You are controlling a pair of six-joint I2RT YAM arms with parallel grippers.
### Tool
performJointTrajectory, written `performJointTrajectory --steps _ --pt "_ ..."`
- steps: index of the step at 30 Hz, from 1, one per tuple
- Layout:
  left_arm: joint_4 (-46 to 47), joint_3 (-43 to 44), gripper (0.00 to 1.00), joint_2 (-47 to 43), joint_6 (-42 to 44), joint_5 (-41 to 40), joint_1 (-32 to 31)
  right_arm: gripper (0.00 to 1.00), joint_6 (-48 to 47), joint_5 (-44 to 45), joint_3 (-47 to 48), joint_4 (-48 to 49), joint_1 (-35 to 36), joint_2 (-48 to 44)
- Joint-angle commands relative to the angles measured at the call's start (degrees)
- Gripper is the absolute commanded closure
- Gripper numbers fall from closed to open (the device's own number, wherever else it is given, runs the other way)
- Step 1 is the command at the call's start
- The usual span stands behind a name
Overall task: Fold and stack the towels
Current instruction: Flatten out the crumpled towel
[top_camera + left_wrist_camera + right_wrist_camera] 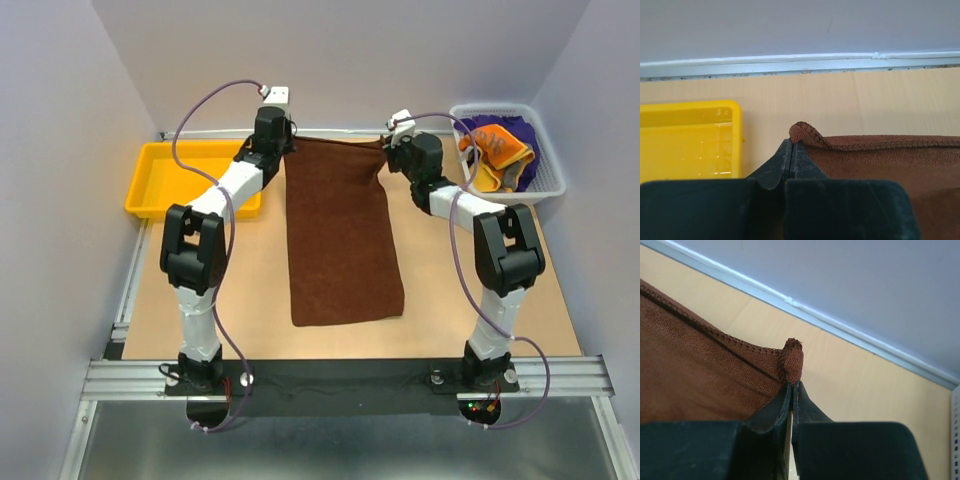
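A plain dark brown towel (340,230) lies spread lengthwise on the table, its far edge raised between the two arms. My left gripper (283,148) is shut on its far left corner (802,132), which curls over the fingertips. My right gripper (390,152) is shut on its far right corner (791,360), bunched above the fingertips. More towels, a purple one (500,130) and an orange one with yellow border (490,155), lie heaped in the white mesh basket (545,185) at the far right.
A yellow plastic tray (165,180) stands at the far left; its corner shows in the left wrist view (690,140). A metal rail (800,65) and the back wall close the table's far edge. The enclosure walls stand on both sides.
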Motion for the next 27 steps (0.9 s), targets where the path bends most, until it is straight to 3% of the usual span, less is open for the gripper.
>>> performJointTrajectory --steps 1,5,9,12,13,14,15,17,19,20,23,27 --pt "4.8 -0.5 1.0 -8.6 0.9 -2.3 1.9 0.96 -4.8 -1.2 -1.1 4.0 -1.4 -5.7" --pt "4.6 -0.5 1.0 -8.8 0.8 -2.3 2.2 0.96 -3.4 -1.6 -1.3 3.7 -1.4 -6.0" --pt "3.8 2.1 1.0 -3.7 0.0 -1.9 2.3 0.96 -0.2 4.1 0.1 3.7 -1.4 -2.3" --pt "3.3 4.9 1.0 -0.6 -1.6 -2.0 2.7 0.85 1.7 5.8 3.5 3.6 -1.4 2.7" --pt "3.4 5.7 0.97 1.5 -1.9 -1.9 2.9 0.75 2.3 7.8 4.5 3.6 -1.4 4.0" --pt "3.2 6.4 0.93 2.5 -2.5 -1.9 3.1 0.56 2.9 8.8 5.4 3.5 -1.4 5.2" --pt "3.2 7.9 0.85 3.2 -3.1 -2.0 3.3 0.48 4.6 10.5 7.5 3.0 -1.4 6.9" --pt "2.6 9.3 0.79 4.6 -3.5 -2.5 3.5 0.32 6.2 11.6 9.8 1.0 -1.4 7.5" --pt "2.5 10.1 0.63 3.8 -4.4 -2.9 3.9 0.25 9.7 12.9 12.6 -4.0 -1.4 6.6" --pt "2.4 10.0 0.47 3.2 -4.6 -2.9 4.1 0.22 10.8 13.2 13.0 -7.8 -1.4 5.9" --pt "2.3 8.0 0.23 -1.1 -6.2 -0.8 4.0 0.16 16.5 15.2 10.6 -13.1 -1.4 0.6" --pt "-0.2 4.6 0.1 -6.6 -9.1 1.1 3.3 0.16 25.6 16.5 0.8 -20.6 -1.4 -9.7"
